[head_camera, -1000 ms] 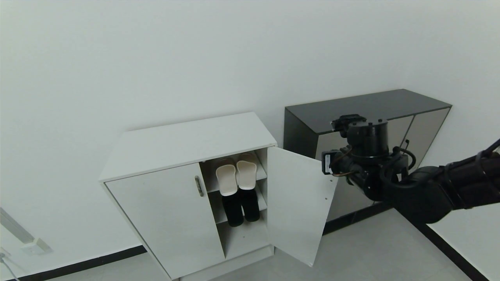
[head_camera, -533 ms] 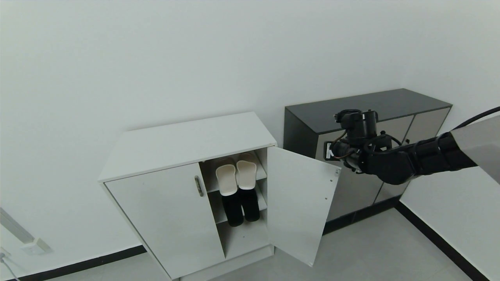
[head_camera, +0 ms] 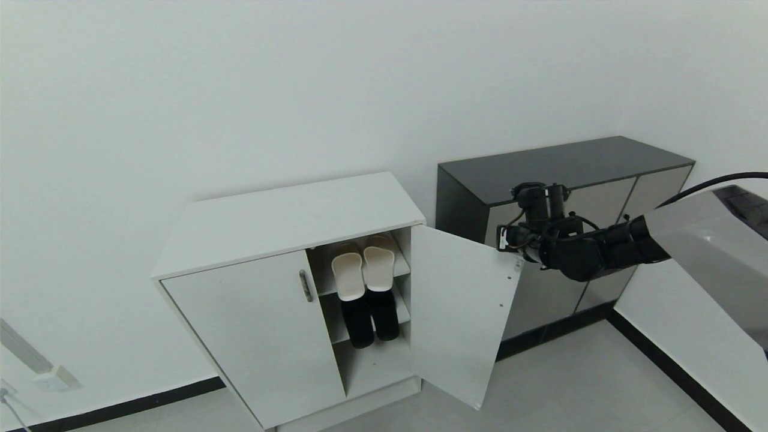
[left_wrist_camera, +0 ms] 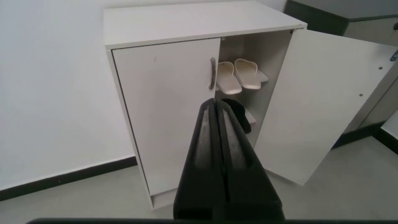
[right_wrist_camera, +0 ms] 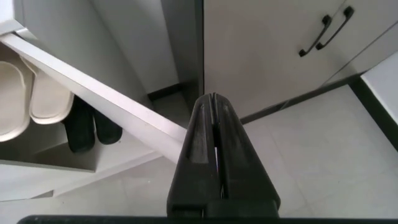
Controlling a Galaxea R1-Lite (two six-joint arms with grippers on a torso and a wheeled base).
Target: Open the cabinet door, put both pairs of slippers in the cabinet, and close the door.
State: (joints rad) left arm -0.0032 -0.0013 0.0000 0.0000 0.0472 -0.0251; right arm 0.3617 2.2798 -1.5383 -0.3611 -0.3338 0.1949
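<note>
Left gripper (left_wrist_camera: 216, 104): nearest item; held in the air in front of the white cabinet (left_wrist_camera: 186, 25), well apart from it. Fingers (left_wrist_camera: 202, 143) pressed flat together, nothing held.
Floor (head_camera: 570, 390): pale grey, with a black skirting strip (head_camera: 150, 398) along the foot of the wall.
Right gripper (right_wrist_camera: 213, 99): raised on the right, at the upper free corner of the open door (right_wrist_camera: 93, 84). Fingers (right_wrist_camera: 199, 143) closed against each other, nothing between them. The tips sit at the door's top edge; contact cannot be confirmed.
Open door: right-hand leaf of the white cabinet, hinged at the cabinet's right side and swung out toward the near right. Small screw holes show close to its free edge.
White cabinet: stands on the floor against the wall, left of centre, with a flat top.
Left door (head_camera: 252, 336): shut, with an upright metal handle (head_camera: 305, 285) at its right edge.
White slippers (head_camera: 363, 273): pair side by side on the upper shelf inside the open compartment, projecting past the shelf front.
Black slippers (head_camera: 372, 321): pair side by side on the shelf below, directly under the white pair.
Dark cabinet (head_camera: 564, 162): farther right, against the same wall; black top, grey doors shut.
Wall (head_camera: 300, 90): plain white; a white fitting (head_camera: 54, 379) low at the far left.
</note>
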